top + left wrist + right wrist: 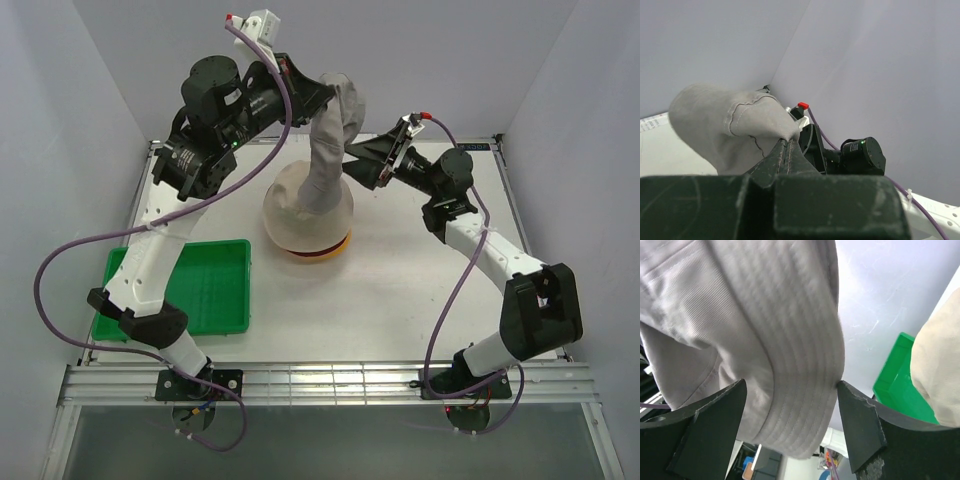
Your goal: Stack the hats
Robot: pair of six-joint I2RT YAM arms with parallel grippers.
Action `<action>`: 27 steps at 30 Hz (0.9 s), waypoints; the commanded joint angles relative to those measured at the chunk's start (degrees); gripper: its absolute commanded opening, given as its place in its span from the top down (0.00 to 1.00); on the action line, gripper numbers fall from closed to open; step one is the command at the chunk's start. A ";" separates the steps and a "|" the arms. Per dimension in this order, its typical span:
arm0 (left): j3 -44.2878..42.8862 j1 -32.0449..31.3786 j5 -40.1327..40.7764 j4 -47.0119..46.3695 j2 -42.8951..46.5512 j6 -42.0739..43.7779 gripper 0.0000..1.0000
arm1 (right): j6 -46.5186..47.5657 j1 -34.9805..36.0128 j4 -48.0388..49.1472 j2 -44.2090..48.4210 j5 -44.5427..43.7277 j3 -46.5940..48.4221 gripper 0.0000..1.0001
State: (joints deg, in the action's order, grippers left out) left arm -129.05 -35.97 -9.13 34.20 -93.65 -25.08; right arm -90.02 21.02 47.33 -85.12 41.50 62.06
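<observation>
White table, grey walls. Near left, green tray (215, 290). My left gripper (332, 92) pinched shut on grey hat (325, 160), holding it aloft. Hat hangs above cream hat (285, 215) topping centre stack. My right gripper (355, 165) spread wide, brim between fingers, not clamped. Fabric light, limp, folds easily. Best hold: stitched brim edge, opposite side.

lower hats (318, 252) mostly hidden under cream hat (283, 210) | grey hat (765, 315) cropped at top
</observation>
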 commanded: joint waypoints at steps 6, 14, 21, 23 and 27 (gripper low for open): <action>3.02 4.94 -8.09 -5.01 3.91 -2.95 1.00 | -4.29 -0.10 9.80 -1.36 -3.35 -1.33 0.22; 1.00 5.47 -11.00 -6.86 2.15 -4.36 1.00 | -4.29 0.17 9.89 -1.72 -3.18 -2.38 0.22; 0.47 5.56 -11.97 -7.83 1.54 -5.59 1.00 | -5.43 0.25 12.16 -2.50 -3.97 -4.23 0.20; 0.73 5.56 -11.97 -7.92 1.45 -5.85 1.00 | -6.04 0.17 13.74 -2.85 -4.23 -4.23 0.20; 1.43 5.56 -11.44 -7.92 1.62 -5.77 1.00 | -11.82 0.34 20.32 -3.65 -5.46 -5.19 0.19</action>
State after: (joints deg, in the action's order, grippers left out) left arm -126.37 -30.48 -20.21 28.16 -92.58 -30.52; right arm -97.43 21.04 58.50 -88.49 37.58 57.76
